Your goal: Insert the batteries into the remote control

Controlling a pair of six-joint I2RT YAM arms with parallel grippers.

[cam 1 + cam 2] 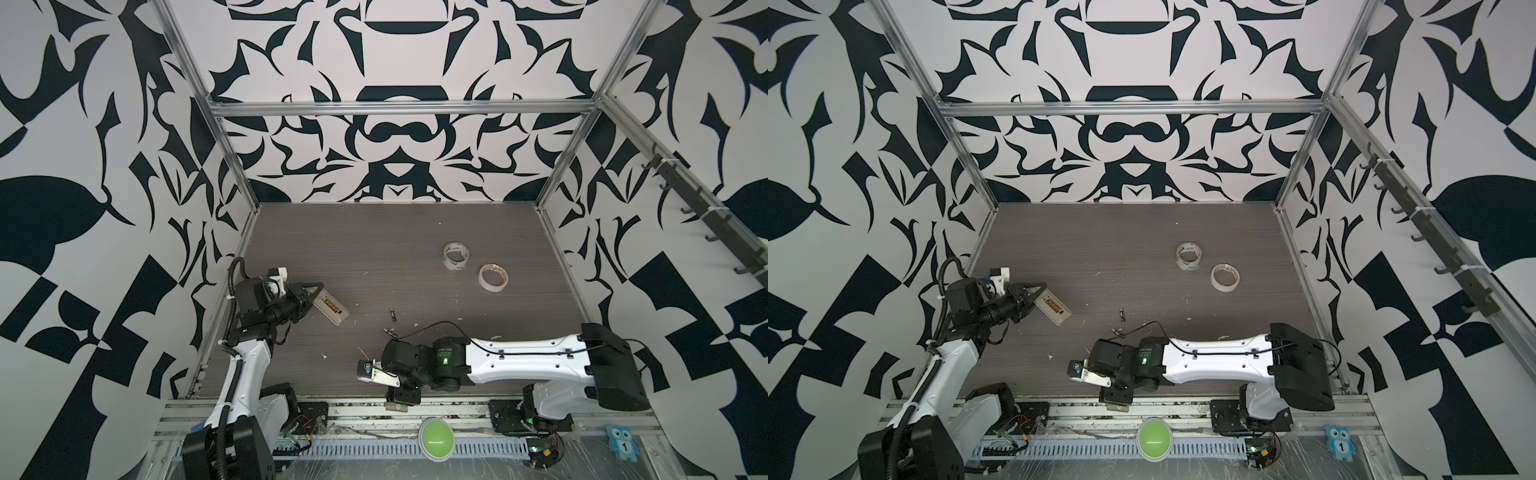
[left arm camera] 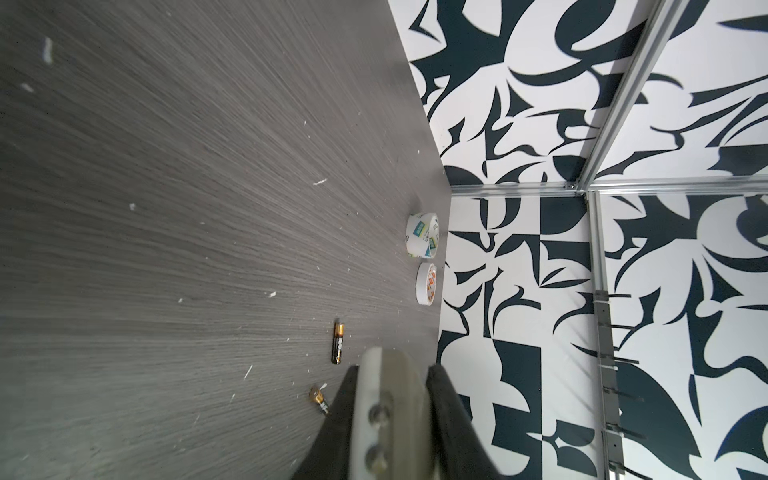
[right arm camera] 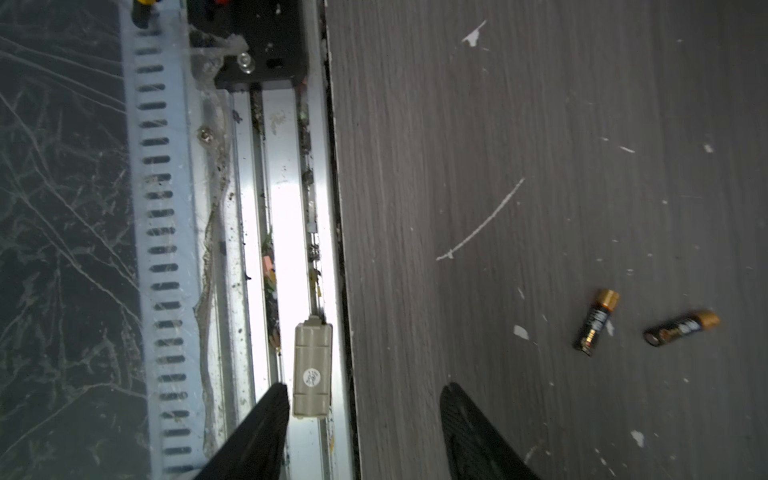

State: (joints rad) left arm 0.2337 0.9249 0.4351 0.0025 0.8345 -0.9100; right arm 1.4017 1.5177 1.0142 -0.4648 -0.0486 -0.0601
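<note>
Right now we have the remote control (image 1: 331, 308) clamped at one end by the left end effector (image 1: 312, 294), which is held partly open by it near the counter's (image 1: 374, 249) left edge. Whether the free end rests on the counter we cannot tell. Its long axis runs diagonally from the left edge toward the front right corner. The free end points that way, and the open bay (image 1: 332, 306) faces up.

Our right end effector (image 3: 361, 390) hangs over the rail (image 3: 286, 208) just off the front edge. Its jaws are spread with nothing gripped. A beige cover (image 3: 312, 368) lies on the rail between them, just beside one finger.

Both batteries (image 1: 392, 314) lie loose on the counter, between its middle and the front edge. The near battery (image 3: 596, 322) lies along the front edge with its gold end toward the left edge. The far battery (image 3: 681, 326) lies front to back with its gold end toward the back edge.

We judge the step in hand to be fetching a battery. To do it well we should:

- Turn the wrist so the jaws straddle the cylinder's thin width at mid-length.
- Come straight down so it does not roll.
- Keep track of the gold end for polarity.
- Hold the remote steady with the bay up.
</note>
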